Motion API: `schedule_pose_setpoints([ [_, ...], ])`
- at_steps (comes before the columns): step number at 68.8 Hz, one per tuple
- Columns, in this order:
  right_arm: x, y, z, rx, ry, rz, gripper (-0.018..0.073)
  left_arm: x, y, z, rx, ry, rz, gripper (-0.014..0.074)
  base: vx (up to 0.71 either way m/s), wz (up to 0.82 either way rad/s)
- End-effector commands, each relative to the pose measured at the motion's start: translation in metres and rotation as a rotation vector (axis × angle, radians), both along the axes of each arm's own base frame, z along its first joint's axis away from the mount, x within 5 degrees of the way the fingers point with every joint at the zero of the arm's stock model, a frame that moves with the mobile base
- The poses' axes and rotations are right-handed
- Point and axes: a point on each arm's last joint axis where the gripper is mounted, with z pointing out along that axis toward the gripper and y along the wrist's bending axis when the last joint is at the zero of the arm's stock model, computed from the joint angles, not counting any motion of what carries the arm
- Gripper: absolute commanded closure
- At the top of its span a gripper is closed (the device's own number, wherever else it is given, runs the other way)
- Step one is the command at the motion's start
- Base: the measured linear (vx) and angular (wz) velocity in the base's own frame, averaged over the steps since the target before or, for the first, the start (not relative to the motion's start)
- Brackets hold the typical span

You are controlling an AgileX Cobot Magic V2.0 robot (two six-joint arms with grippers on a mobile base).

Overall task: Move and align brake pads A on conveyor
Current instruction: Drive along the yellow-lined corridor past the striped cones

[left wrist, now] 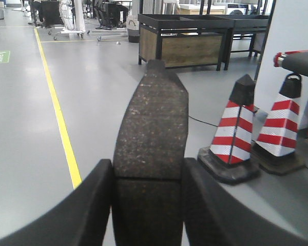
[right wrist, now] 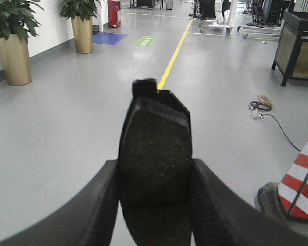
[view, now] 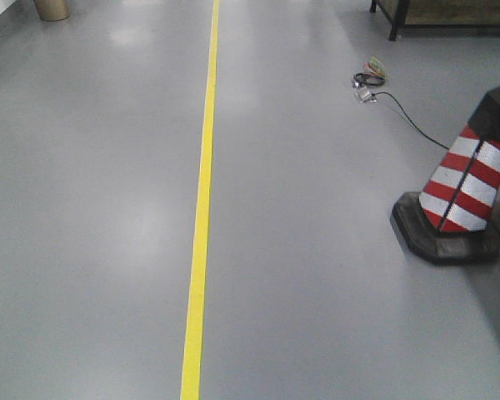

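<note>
Carrying one pad each, the left gripper clamped a pad at centre frame and the right gripper pinched another, both held out over grey floor, presumably in transit since no conveyor showed.

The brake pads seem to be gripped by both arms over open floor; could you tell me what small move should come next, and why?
Probably carry both toward the conveyor before releasing. The left gripper and right gripper each clamp a brake pad, with only grey floor below; no belt surface is visible.
</note>
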Motion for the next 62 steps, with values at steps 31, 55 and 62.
schedule_pose_setpoints([
  [31,0.0011,-0.0019,0.0165,0.015,-0.105,-0.026,0.0561,-0.0006,-0.0012,0.0154,-0.038,-0.096,-0.019,0.0603,0.68,-0.03],
  [55,0.0011,-0.0019,0.0165,0.015,-0.105,-0.026,0.0561,-0.0006,-0.0012,0.0154,-0.038,-0.096,-0.019,0.0603,0.54,-0.05],
  [62,0.0011,-0.0019,0.0165,0.015,-0.105,-0.026,0.0561,-0.0006,-0.0012,0.0154,-0.038,-0.096,-0.019,0.0603,0.46,-0.06],
])
